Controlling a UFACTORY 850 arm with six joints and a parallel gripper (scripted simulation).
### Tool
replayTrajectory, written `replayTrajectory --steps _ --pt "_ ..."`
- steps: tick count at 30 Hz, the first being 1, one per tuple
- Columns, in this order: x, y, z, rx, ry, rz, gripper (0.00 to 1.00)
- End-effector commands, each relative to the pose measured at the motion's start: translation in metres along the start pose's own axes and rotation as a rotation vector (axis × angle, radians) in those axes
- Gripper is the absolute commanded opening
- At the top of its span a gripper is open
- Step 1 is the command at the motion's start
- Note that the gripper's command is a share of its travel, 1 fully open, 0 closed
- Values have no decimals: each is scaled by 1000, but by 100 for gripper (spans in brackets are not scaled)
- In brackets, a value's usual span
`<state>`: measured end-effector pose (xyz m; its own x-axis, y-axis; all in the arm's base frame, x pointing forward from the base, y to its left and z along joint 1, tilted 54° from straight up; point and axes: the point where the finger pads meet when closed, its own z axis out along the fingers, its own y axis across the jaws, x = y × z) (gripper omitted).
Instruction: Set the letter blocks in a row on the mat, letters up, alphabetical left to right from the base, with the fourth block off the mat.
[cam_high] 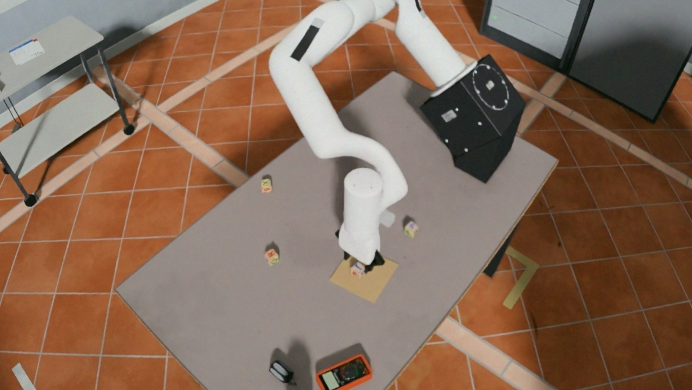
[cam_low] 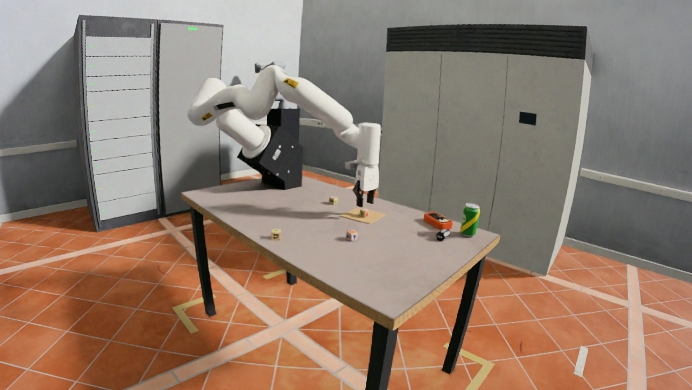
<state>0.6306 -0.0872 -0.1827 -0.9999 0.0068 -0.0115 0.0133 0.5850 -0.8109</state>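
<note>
A tan mat lies on the grey table, also in the side view. One letter block sits near the mat's middle. My gripper points straight down just above this block, open, with the fingers apart over it and nothing held. Three more blocks lie off the mat: one to the base side, one at the table's far left edge, one in the middle left. The letters are too small to read.
An orange multimeter, a small black object and a green can stand at the table's end far from the base. The black robot pedestal takes the other end.
</note>
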Motion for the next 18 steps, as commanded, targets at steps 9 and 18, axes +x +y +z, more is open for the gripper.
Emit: replayTrajectory --steps 9,18 --pt "0 0 9 0 -1 0 69" --pt "0 0 9 0 -1 0 69"
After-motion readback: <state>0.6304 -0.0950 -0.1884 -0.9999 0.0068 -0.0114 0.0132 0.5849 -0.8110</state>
